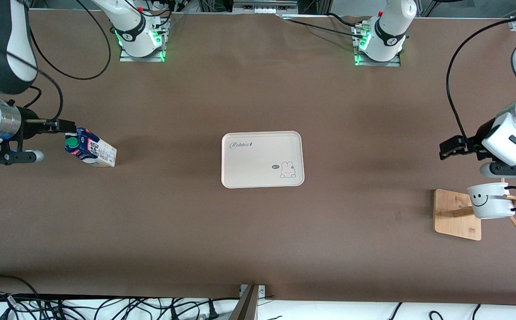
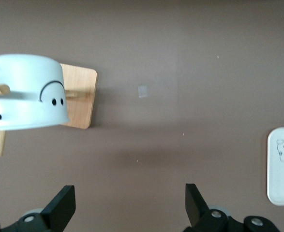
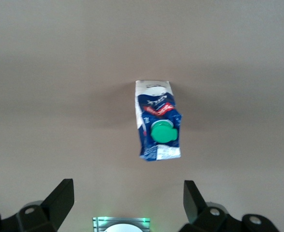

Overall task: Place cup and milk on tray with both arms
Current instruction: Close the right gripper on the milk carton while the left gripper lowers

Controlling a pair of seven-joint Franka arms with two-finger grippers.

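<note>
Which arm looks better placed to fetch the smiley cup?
The left arm. Its open left gripper hangs beside the cup, which sits on a wooden rack at that arm's end of the table. The open right gripper is at the milk, past the tray.

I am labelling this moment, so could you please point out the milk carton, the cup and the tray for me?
milk carton [image 1: 92, 151]: front view, on its printed side panel.
cup [image 1: 490, 202]: front view, on its white side wall beside the smiley face.
tray [image 1: 258, 166]: front view, on its bare floor.
</note>
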